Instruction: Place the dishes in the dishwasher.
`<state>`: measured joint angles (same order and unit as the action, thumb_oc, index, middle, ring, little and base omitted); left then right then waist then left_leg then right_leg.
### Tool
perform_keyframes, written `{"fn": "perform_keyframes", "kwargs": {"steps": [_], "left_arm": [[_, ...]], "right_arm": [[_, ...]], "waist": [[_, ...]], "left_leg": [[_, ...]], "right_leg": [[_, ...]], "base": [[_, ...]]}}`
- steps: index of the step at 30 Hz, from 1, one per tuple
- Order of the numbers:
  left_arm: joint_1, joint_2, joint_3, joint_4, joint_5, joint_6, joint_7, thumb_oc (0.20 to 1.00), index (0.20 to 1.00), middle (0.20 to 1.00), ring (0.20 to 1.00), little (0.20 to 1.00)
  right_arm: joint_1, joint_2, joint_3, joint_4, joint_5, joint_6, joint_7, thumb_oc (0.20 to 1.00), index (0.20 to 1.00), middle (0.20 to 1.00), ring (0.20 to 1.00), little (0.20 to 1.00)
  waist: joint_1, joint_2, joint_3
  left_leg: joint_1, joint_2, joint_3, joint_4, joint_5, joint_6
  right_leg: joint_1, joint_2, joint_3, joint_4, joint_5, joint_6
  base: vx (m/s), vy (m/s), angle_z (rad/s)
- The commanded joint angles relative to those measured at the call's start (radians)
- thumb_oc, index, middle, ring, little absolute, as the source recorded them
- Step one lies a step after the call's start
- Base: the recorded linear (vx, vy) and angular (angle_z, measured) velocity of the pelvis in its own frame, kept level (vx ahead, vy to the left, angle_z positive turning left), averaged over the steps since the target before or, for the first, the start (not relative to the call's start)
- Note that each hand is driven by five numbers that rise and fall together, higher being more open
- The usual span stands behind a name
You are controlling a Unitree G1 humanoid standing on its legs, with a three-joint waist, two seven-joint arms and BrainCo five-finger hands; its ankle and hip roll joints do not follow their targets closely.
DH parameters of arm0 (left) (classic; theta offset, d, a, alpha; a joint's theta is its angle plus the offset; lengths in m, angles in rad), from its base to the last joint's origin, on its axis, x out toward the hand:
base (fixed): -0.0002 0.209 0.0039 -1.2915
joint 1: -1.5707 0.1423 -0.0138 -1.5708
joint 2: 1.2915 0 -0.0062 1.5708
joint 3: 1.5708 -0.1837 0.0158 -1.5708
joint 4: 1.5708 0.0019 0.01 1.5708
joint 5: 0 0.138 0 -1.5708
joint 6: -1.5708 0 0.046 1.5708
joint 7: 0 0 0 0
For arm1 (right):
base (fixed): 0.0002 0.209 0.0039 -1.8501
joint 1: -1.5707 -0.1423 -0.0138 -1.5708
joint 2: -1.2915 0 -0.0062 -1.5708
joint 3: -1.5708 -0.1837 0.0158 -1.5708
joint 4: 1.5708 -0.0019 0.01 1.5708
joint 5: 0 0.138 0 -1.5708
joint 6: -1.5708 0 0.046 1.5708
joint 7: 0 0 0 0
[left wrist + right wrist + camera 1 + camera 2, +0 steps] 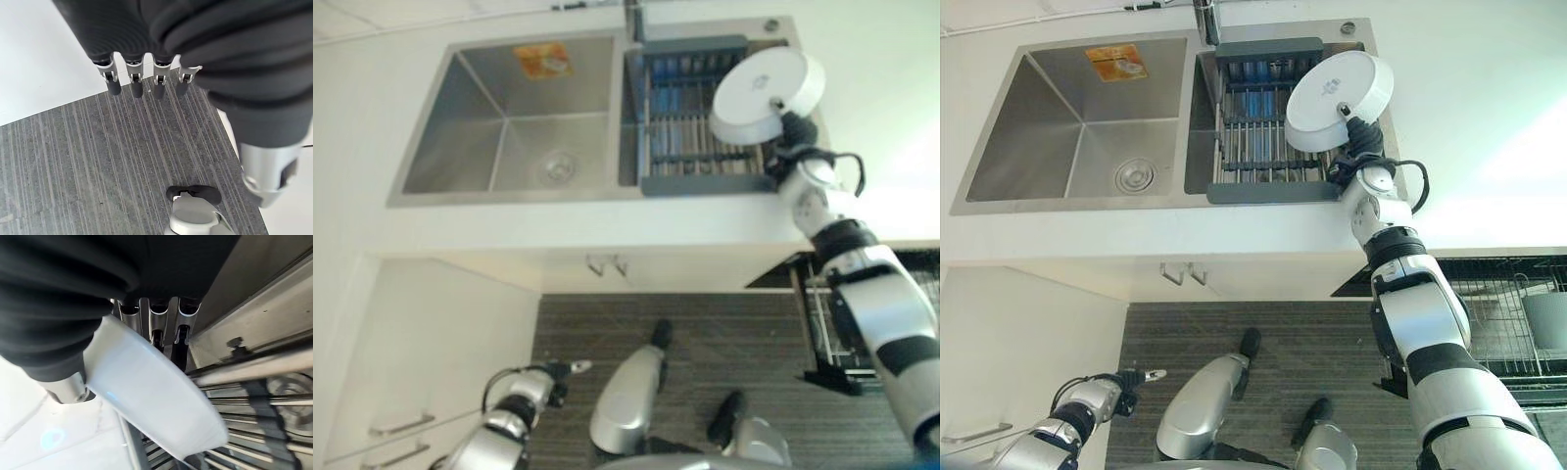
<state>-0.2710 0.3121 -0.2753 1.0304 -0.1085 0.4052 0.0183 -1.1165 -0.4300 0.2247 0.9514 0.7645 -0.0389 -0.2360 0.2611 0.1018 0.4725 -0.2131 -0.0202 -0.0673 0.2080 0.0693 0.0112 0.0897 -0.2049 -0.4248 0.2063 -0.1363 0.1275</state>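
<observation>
The white tabletop [1489, 127] runs wide, under and around the right robot hand [1356, 137]. Set into it is a steel sink [1077, 127] with two parts. The big bowl, well off to the left of that robot hand, has a drain in its floor and an orange sticker on its back wall. The smaller part, just below the robot hand, holds a dark rack [1258, 137] with rows of bars and blue things between them; what they are is too blurry to tell.

Below the tabletop and nearer the robot, beside the right arm, is the open dishwasher [1513, 323]. Its wire basket has a grey pot-like thing at the far right.

The grey striped floor [98, 161] lies under the left robot hand [142, 83].

The right robot hand holds a round white plate [1337, 98] up over the rack, tilted. In the right wrist view its fingers [159, 328] lie along one face of the plate and the thumb presses the other side, so it pinches the plate.

The left robot hand hangs low by the white cupboard, fingers straight, holding nothing.
</observation>
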Motion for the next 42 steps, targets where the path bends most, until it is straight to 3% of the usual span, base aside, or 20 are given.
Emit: {"fn": "perform_keyframes", "kwargs": {"steps": [1, 4, 8, 14, 19, 26, 29, 31, 42], "left_arm": [[0.030, 0.042, -0.041, 0.011, 0.018, 0.010, 0.021, 1.000, 1.000, 1.000, 1.000, 1.000], [0.048, 0.039, -0.034, 0.021, 0.023, -0.007, 0.034, 1.000, 1.000, 1.000, 1.000, 1.000], [0.066, 0.038, -0.023, 0.034, 0.043, -0.031, 0.042, 1.000, 1.000, 1.000, 1.000, 1.000], [0.105, 0.026, -0.009, 0.059, 0.074, -0.078, 0.070, 1.000, 1.000, 1.000, 1.000, 1.000], [0.146, -0.002, -0.014, 0.085, 0.066, -0.105, 0.093, 1.000, 1.000, 1.000, 1.000, 1.000], [0.204, -0.045, -0.004, 0.135, 0.092, -0.172, 0.104, 1.000, 1.000, 1.000, 1.000, 1.000], [0.215, -0.056, 0.006, 0.131, 0.103, -0.176, 0.102, 1.000, 1.000, 1.000, 1.000, 1.000], [0.226, -0.068, 0.014, 0.117, 0.109, -0.183, 0.094, 1.000, 1.000, 1.000, 1.000, 1.000], [0.222, -0.083, -0.005, 0.040, 0.102, -0.150, 0.069, 1.000, 1.000, 1.000, 1.000, 1.000]], "right_arm": [[-0.093, -0.060, 0.019, -0.094, -0.065, -0.159, -0.040, 0.200, 0.200, 0.200, 0.200, 0.200], [-0.066, -0.043, 0.014, -0.162, -0.126, -0.279, -0.102, 0.200, 0.200, 0.200, 0.200, 0.200], [-0.033, -0.032, 0.021, -0.247, -0.195, -0.360, -0.126, 0.200, 0.200, 0.200, 0.200, 0.200], [0.044, 0.016, 0.041, -0.385, -0.231, -0.419, -0.160, 0.200, 0.200, 0.200, 0.200, 0.200], [0.079, 0.046, 0.041, -0.417, -0.235, -0.452, -0.150, 0.200, 0.200, 0.200, 0.200, 0.200], [0.176, 0.071, 0.017, -0.545, -0.214, -0.440, -0.136, 0.200, 0.200, 0.200, 0.200, 0.200], [0.257, 0.081, 0.005, -0.660, -0.175, -0.430, -0.132, 0.200, 0.200, 0.200, 0.200, 0.200], [0.369, 0.085, -0.018, -0.795, -0.147, -0.424, -0.123, 0.200, 0.200, 0.200, 0.200, 0.200], [0.682, 0.021, -0.105, -1.014, -0.078, -0.378, -0.023, 0.200, 0.200, 0.200, 0.200, 0.200]], "waist": [[0.041, -0.032, -0.062], [0.040, -0.048, -0.080], [0.034, -0.068, -0.104], [0.014, -0.107, -0.174], [-0.015, -0.120, -0.241], [-0.083, -0.112, -0.312], [-0.122, -0.109, -0.323], [-0.172, -0.104, -0.330], [-0.301, -0.082, -0.328]], "left_leg": [[0.014, 0.027, 0.036, -0.024, -0.056, -0.036], [0.032, 0.035, 0.044, -0.044, -0.059, -0.039], [0.060, 0.042, 0.053, -0.070, -0.063, -0.042], [0.113, 0.059, 0.082, -0.097, -0.082, -0.043], [0.187, 0.080, 0.119, -0.127, -0.098, -0.049], [0.277, 0.102, 0.165, -0.189, -0.105, -0.056], [0.293, 0.115, 0.186, -0.198, -0.103, -0.060], [0.308, 0.132, 0.211, -0.203, -0.103, -0.063], [0.334, 0.167, 0.287, -0.204, -0.104, -0.076]], "right_leg": [[-0.054, -0.028, 0.078, 0.047, 0.016, 0.003], [-0.023, -0.014, 0.080, 0.004, 0.021, 0.005], [0.009, -0.001, 0.086, -0.041, 0.024, 0.006], [0.037, 0.014, 0.096, -0.082, 0.029, 0.007], [0.053, 0.029, 0.112, -0.103, 0.030, 0.000], [0.061, 0.063, 0.144, -0.121, 0.018, -0.021], [0.048, 0.075, 0.158, -0.115, 0.016, -0.029], [0.037, 0.083, 0.177, -0.113, 0.015, -0.037], [0.007, 0.095, 0.232, -0.083, 0.004, -0.040]], "base": [[-0.05, -0.090, 0.01], [-0.07, -0.082, -0.04], [-0.08, -0.066, -0.09], [-0.10, -0.071, -0.16], [-0.09, -0.038, -0.27], [-0.12, -0.018, -0.32], [-0.13, -0.035, -0.27], [-0.18, -0.065, -0.44], [-0.06, -0.068, -0.35]]}}
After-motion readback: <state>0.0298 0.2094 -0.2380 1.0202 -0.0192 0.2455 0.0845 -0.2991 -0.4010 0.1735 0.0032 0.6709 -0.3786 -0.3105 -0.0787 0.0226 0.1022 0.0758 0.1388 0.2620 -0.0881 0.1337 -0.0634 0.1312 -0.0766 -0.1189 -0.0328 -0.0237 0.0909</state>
